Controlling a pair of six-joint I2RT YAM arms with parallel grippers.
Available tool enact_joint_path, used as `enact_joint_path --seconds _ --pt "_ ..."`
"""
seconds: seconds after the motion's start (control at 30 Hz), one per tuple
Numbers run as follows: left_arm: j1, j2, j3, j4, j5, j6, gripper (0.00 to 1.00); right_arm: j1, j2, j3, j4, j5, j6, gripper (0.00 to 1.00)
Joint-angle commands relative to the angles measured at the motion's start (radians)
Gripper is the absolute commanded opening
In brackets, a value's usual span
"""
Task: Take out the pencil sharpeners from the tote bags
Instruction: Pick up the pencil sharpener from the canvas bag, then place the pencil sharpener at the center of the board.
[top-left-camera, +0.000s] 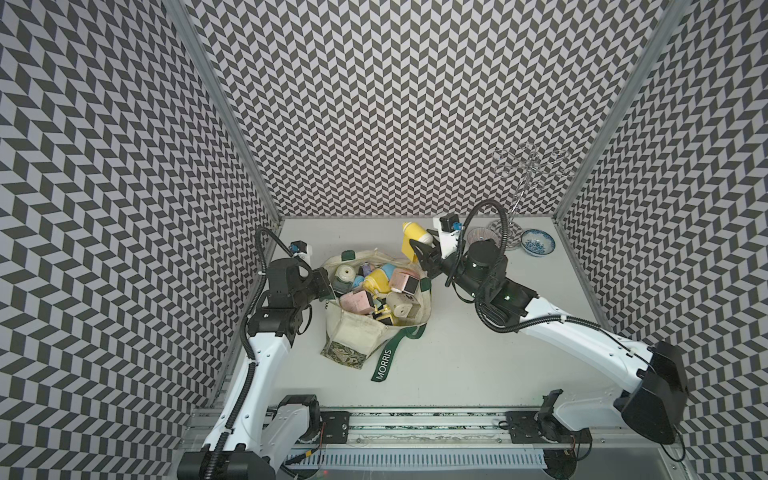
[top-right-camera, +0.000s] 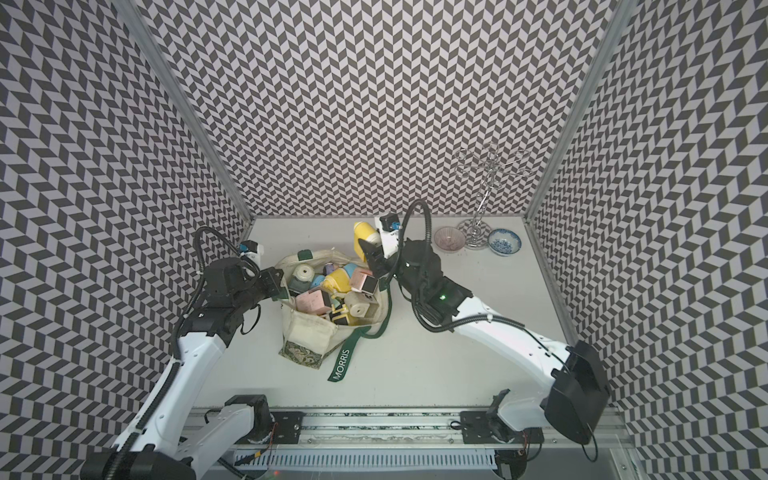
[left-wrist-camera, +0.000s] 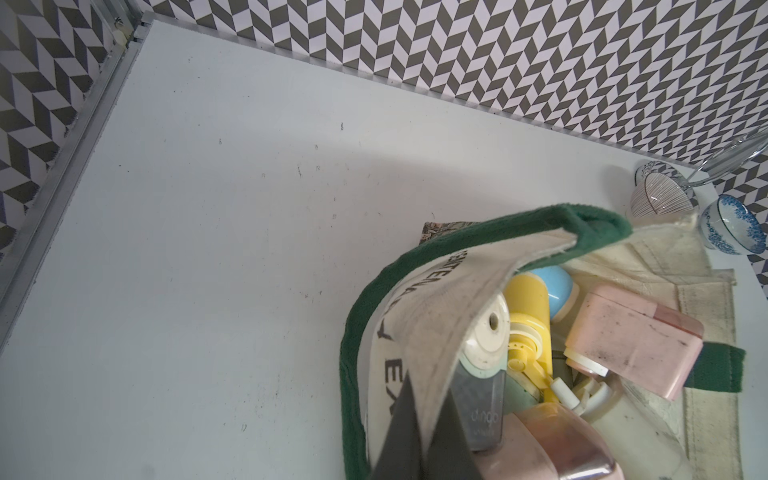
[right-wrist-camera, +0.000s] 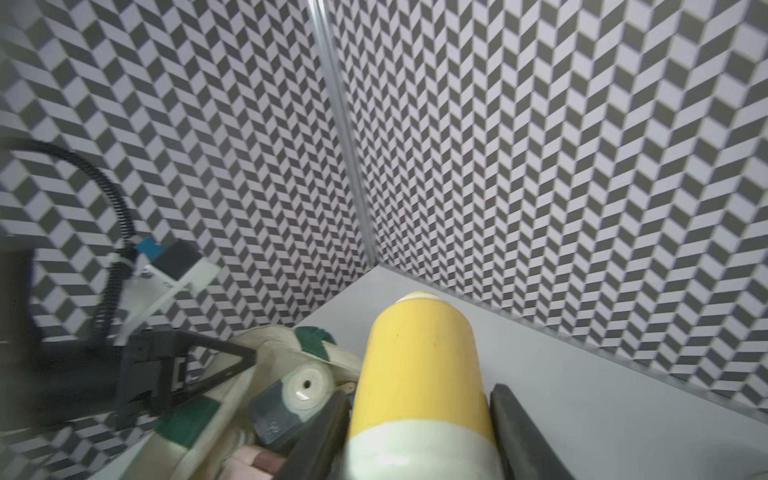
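so here's where it's at: the right gripper (right-wrist-camera: 419, 395) is clamped on a yellow pencil sharpener (right-wrist-camera: 415, 365), one finger on each flank. it grabs the pale end so the yellow body sticks out ahead. in both top views that sharpener sits just past the far rim of the tote bag (top-left-camera: 357, 332), over the worktop (top-left-camera: 478, 357) toward its far edge. it looks clear of the bag mouth, so i'd say this one is basically out and just needs a spot to go down.

the left gripper (left-wrist-camera: 430, 399) is pinched tight on the bag's cream rim right by the green strap (left-wrist-camera: 540, 220), on the side facing the worktop's left edge. my read: it's there to hold the mouth open and stop the floppy canvas from riding up with whatever gets lifted.

the rest of the pencil sharpeners (top-left-camera: 382, 291) are heaped in the bag around mid worktop, pink, yellow, blue and beige all leaning on each other, so plenty left to do.

two small bowls (top-left-camera: 538, 242) and a shiny metal stand (top-left-camera: 515, 195) crowd the far right corner, so the bare stretch along the far edge looks like the safer drop spot.
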Motion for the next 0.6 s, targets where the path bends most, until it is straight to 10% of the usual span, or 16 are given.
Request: enact_joint_path --seconds 0.0,0.23,0.57 --pt "-0.003 -0.029 0.007 0.033 -0.004 0.013 0.00 -0.082 -0.048 -0.096 0.150 0.078 -0.071 0.34" --pt "-0.002 -0.027 0.007 0.033 -0.002 0.015 0.00 -0.181 -0.027 -0.298 0.395 0.248 -0.051 0.21" --pt "-0.001 -0.027 0.006 0.033 -0.008 0.016 0.00 -0.273 0.226 -0.189 0.316 0.191 -0.026 0.15"
